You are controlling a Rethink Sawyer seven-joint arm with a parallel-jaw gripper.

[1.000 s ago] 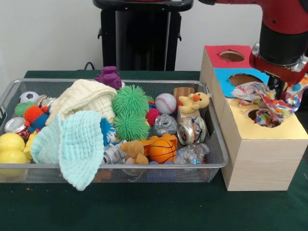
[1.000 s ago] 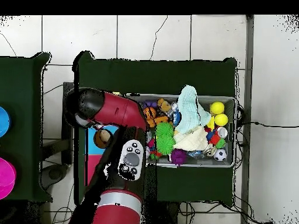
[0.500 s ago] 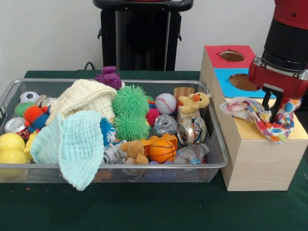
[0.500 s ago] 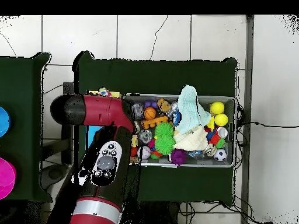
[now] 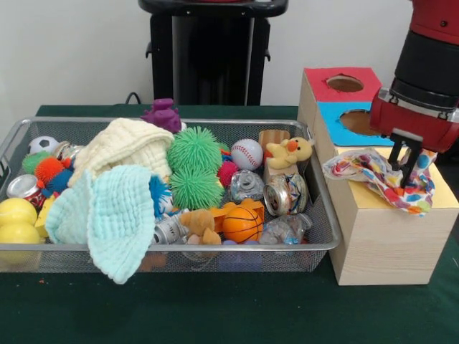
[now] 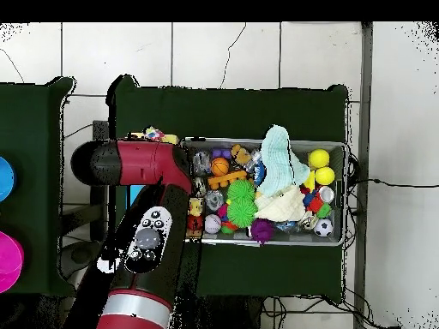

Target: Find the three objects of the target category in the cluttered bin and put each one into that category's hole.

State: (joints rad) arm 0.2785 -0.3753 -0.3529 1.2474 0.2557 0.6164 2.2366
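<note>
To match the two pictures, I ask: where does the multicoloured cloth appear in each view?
Front view: the multicoloured cloth lies on the yellow top of the wooden box, at the right, under the gripper.
Overhead view: only a small piece shows, above the arm, left of the bin.
Shared landmark: the wire bin.

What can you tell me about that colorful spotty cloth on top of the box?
The colorful cloth is thin white fabric with red, blue, yellow and green patches. It lies crumpled on the yellow part of the wooden box, covering where a hole would be, so no hole shows there. One end sticks out past the box's left edge toward the bin. The gripper reaches down into its right side, with a dark finger against the folds.
</note>
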